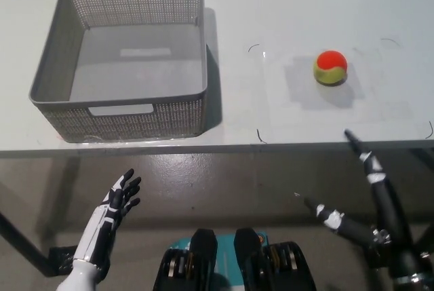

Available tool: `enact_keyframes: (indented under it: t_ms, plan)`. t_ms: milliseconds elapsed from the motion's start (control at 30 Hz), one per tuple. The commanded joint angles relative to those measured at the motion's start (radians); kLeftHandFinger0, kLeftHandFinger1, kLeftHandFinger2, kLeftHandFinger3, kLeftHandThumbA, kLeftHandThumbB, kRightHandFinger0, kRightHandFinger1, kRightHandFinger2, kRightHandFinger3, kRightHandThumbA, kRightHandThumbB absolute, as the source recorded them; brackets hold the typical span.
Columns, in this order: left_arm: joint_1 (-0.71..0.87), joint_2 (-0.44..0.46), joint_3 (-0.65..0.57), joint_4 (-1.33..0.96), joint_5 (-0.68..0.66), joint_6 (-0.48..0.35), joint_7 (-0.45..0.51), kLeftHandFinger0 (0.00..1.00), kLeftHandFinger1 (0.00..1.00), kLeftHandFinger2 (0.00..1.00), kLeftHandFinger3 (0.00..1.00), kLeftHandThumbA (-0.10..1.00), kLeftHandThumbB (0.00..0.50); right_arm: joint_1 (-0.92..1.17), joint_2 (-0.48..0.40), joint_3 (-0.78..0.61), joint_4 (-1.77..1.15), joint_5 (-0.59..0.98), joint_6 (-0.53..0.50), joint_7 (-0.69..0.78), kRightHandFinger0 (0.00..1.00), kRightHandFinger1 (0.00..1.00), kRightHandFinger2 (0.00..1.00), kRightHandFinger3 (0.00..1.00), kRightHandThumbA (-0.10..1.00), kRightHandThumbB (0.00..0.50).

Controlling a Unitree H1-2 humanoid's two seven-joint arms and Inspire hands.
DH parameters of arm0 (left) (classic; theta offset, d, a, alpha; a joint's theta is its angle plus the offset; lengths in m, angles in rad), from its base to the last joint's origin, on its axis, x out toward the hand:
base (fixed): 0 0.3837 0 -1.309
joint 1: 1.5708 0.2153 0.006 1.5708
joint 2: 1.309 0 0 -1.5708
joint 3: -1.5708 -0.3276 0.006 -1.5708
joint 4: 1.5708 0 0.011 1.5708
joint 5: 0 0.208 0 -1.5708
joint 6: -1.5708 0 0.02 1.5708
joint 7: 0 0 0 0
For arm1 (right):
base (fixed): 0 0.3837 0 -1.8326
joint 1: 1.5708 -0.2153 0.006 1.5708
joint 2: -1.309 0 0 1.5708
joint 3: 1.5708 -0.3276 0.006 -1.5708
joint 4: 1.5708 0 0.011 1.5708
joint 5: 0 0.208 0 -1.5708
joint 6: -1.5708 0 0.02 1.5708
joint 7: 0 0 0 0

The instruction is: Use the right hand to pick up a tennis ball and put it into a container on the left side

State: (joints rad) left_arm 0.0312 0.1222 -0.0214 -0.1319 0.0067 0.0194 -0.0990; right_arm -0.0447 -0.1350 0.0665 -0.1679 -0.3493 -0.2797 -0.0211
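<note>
Left hand (115, 206): white, resting at the near left, below the table edge, fingers apart and pointing up; it holds nothing and has no part in the task.

Right hand (359, 189): black, at the near right, also off the table and below its front edge. Two slim fingers (357, 145) show spread well apart, one reaching up toward the table edge, the other pointing left; nothing is between them.

Table (271, 20): pale top filling the far half of the view, its front edge running across the middle. A few thin dark corner marks sit on it around the ball's spot.

Tennis ball (330, 67): orange and yellow-green, lying on the table at the right, inside the marked area, well apart from the right hand and from the basket.

Container (146, 118): grey mesh basket with cut-out handles, standing on the left of the table, its near wall close to the front edge. Its floor is bare; no ball inside.

Progress: judged from this layout, the task has barely begun. The ball is not grasped or lifted, and the container is unfilled.

Remaining: the right hand must rise over the table edge, reach far to the ball, close on it, carry it left across the table and release it over the basket.
</note>
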Motion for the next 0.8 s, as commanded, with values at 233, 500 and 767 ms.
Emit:
enact_keyframes:
  t_ms: [233, 500, 767]
  plan:
    - [-0.017, 0.014, -0.003, -0.033, -0.008, -0.013, -0.018, 1.00, 1.00, 1.00, 1.00, 1.00, 0.000, -0.322, -0.060, -0.086, -0.208, -0.282, 0.353, 0.079, 1.00, 1.00, 1.00, 1.00, 0.75, 0.410]
    - [-0.017, 0.015, -0.001, -0.028, -0.010, -0.010, -0.021, 1.00, 1.00, 1.00, 1.00, 1.00, 0.000, -0.552, -0.118, -0.075, -0.028, -0.300, 0.429, 0.073, 1.00, 1.00, 1.00, 1.00, 0.71, 0.406]
    - [-0.016, 0.011, 0.001, -0.019, -0.009, -0.017, -0.016, 1.00, 1.00, 1.00, 1.00, 1.00, 0.000, -0.762, -0.140, -0.017, 0.269, -0.357, 0.436, 0.007, 1.00, 1.00, 1.00, 1.00, 0.78, 0.422]
